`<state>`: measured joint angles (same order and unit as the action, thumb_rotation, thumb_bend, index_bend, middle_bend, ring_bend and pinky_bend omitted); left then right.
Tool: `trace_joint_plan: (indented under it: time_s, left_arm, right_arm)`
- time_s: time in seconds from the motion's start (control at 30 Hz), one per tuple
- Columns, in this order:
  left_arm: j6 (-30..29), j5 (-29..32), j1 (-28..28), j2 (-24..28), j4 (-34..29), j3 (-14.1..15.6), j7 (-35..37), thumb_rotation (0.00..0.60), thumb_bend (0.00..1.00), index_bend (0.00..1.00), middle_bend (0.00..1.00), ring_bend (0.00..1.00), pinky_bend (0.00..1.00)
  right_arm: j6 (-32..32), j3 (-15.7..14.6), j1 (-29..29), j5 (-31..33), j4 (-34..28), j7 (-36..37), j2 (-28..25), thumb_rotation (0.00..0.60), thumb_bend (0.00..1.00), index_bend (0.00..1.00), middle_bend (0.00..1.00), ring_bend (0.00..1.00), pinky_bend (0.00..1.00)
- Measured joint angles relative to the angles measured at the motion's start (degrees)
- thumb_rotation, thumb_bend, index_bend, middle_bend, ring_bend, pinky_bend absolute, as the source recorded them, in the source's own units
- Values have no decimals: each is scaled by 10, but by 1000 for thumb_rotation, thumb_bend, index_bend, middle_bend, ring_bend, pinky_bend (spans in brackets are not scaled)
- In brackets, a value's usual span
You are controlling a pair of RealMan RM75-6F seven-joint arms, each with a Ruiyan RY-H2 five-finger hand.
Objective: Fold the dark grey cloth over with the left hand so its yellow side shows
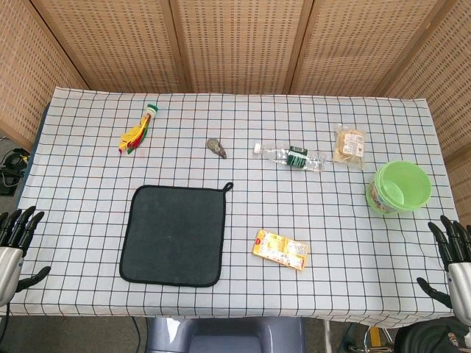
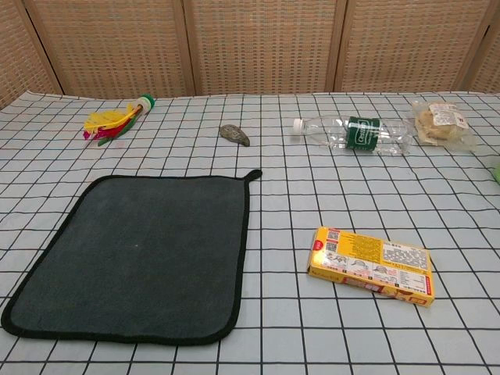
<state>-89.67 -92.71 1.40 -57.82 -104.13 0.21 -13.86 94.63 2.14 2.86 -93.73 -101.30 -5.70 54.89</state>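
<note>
I have both hands parked at the near table edge, the left hand [image 1: 16, 243] and right hand [image 1: 452, 265] each empty with fingers spread, well apart from everything, so the fold is not yet begun. The cloth [image 1: 174, 234] lies flat, grey side up, left of centre and nearest my left hand, which suits lifting an edge from that side; a yellow box [image 1: 280, 249] sits just right of it. Farther back are a green bowl [image 1: 398, 188], a bottle [image 1: 290, 155], a snack bag [image 1: 349, 144], a small stone-like lump [image 1: 217, 148] and a feathered toy [image 1: 138, 131], none in the way.
</note>
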Motion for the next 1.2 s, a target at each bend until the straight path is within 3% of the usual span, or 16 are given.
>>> trace_joint_plan:
  time_s: [0.23,0.43,0.57,0.67,0.93,1.2]
  left_arm:
    - [10,2,5,-4,5,-1,2,600,0,0,0,0,0]
    - [55,7,35,-20,15,-9,1,600,0,0,0,0,0]
    - [120,4,86,-37,32,-21,-2,600,0,1,0,0,0]
    - [172,0,131,-53,49,-32,-10,600,14,55,0,0,0]
    - [310,-41,278,-136,138,-53,-12,600,198,284,0,0,0]
    - [391,-99,394,-229,230,-53,4,600,364,335,0,0,0]
  right_arm:
    - [2,2,0,2,2,4,0,600,0,0,0,0,0]
    - [5,7,1,13,1,5,-1,600,0,0,0,0,0]
    - [-4,11,-2,27,2,1,1,600,0,0,0,0,0]
    - [-12,16,-5,42,3,-6,3,600,0,0,0,0,0]
    - [-27,25,-12,71,6,-17,6,600,0,0,0,0,0]
    - [-38,31,-15,96,6,-20,7,600,0,0,0,0,0]
